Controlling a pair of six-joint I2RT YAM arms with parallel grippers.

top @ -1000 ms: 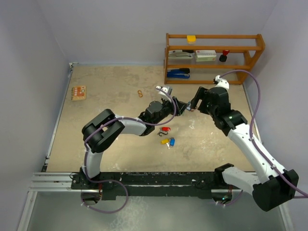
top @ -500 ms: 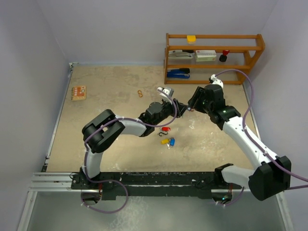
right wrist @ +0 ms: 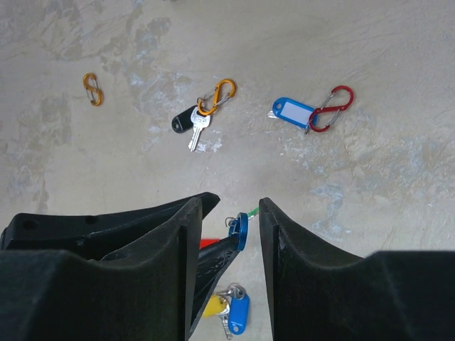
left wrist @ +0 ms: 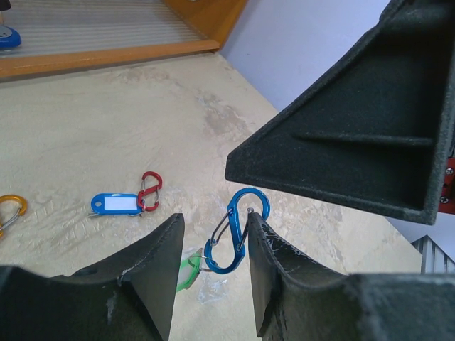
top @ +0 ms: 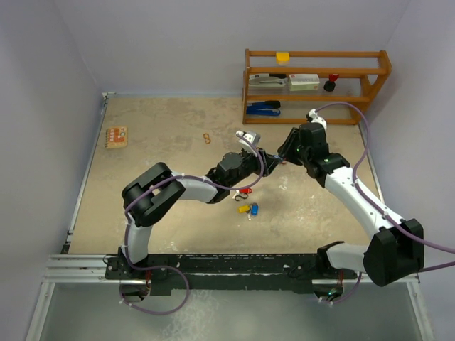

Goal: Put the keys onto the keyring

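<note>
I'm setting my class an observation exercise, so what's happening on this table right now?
The left end effector holds a blue clip up off the table, with something green hanging from it. The right end effector has a finger on either side of that clip but is not visibly gripping it. A silver key with a black tag on an orange clip lies on the table, untouched.
</note>
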